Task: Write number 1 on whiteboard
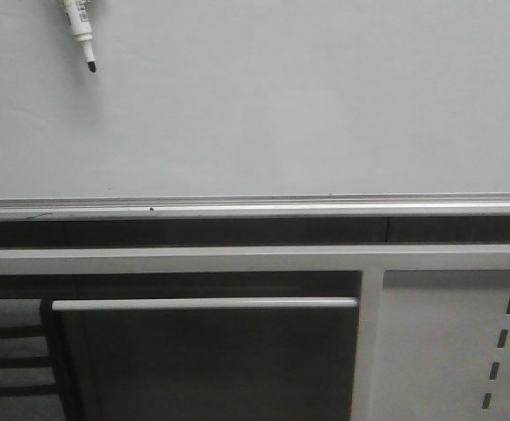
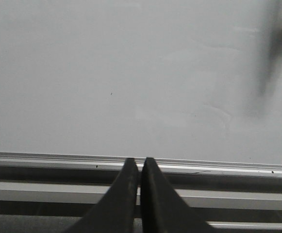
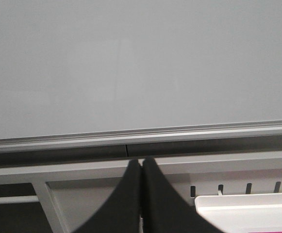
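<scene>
At the far upper left, a white marker with a black tip hangs tip-down just off the large pale grey-white glossy whiteboard, which carries no stroke, so the writing seems not yet begun; whatever holds the marker is out of view. Next the tip must be pressed to the board and drawn straight down. The left hand and right hand sit closed and empty, low before the silver aluminium rail, with a white perforated panel at lower right.

A marker — black tip down — hangs before the whiteboard, above its rail.
</scene>
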You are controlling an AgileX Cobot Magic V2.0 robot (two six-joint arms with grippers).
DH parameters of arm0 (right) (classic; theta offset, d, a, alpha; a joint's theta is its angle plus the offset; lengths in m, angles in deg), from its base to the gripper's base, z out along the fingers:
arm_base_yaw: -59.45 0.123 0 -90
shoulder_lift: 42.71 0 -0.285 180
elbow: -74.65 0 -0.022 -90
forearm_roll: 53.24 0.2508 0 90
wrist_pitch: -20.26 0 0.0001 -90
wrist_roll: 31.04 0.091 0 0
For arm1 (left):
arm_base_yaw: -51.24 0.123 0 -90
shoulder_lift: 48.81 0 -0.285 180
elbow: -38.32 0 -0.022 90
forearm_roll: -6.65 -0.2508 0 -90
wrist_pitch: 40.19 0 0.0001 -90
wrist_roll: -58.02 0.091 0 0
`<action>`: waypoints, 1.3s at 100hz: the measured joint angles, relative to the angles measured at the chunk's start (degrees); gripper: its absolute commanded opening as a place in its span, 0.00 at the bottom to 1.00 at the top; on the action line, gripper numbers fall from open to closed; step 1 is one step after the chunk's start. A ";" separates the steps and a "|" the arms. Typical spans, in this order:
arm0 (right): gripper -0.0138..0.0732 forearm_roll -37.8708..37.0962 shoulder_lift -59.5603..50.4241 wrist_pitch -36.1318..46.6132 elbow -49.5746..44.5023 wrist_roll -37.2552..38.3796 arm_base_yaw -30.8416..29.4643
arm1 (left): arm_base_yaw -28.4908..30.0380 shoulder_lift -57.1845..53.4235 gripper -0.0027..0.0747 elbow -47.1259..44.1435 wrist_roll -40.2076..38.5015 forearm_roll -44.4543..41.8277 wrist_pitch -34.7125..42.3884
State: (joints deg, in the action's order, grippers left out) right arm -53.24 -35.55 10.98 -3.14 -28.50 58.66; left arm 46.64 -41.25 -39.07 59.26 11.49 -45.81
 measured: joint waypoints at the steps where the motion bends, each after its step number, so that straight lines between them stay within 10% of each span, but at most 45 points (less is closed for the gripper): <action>1: 0.08 0.00 0.00 0.00 0.00 0.00 0.00 | 0.00 0.00 0.01 0.00 0.00 0.00 0.00; 87: 0.08 0.00 0.00 0.81 0.00 0.00 0.00 | 0.00 0.00 0.01 0.00 0.00 5.81 0.00; 130: 0.08 29.20 0.00 6.33 0.00 0.00 0.00 | 0.00 0.00 0.01 0.12 -0.07 36.55 0.19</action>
State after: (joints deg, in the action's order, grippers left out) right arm -24.04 -35.55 17.31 -3.14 -28.50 58.66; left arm 46.64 -41.25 -38.96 59.19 48.04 -45.61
